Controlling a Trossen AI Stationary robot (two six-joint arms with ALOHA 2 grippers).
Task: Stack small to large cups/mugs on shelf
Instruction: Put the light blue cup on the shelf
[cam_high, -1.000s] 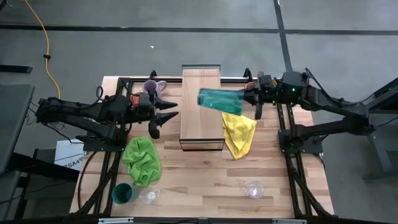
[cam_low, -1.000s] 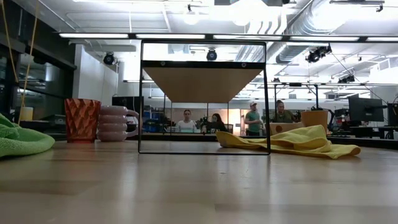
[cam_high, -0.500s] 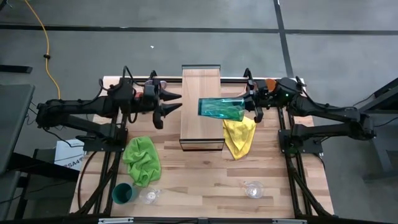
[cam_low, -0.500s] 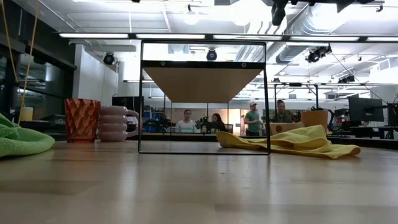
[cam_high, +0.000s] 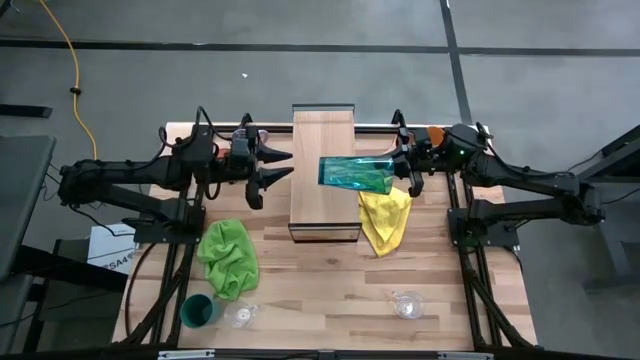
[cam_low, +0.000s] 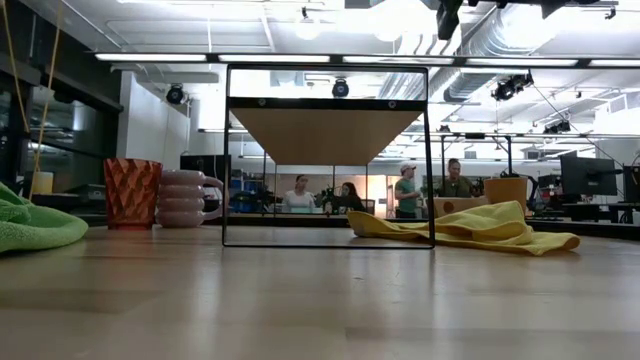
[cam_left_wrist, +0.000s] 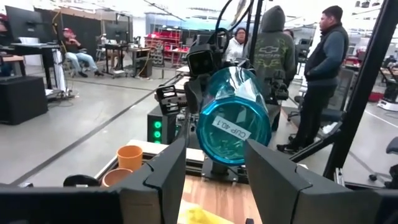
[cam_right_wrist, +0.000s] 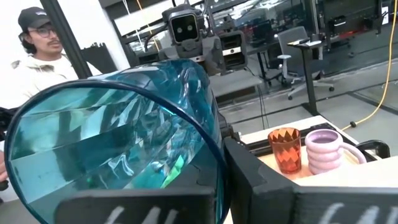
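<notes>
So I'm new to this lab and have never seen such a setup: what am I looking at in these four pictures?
It is a robot with two dark arms working at a wooden table. One picture looks straight down, one looks level across the tabletop, and two come from cameras on the arms' wrists.

The right claw holds a teal cup on its side above the shelf, a raised plank in the middle of the table. The left claw is open and empty beside the shelf.

On the table lie a green cloth, a yellow cloth, a second teal cup and two clear glasses. An amber cup and a lavender mug stand at the far edge. People show in the room behind.
</notes>
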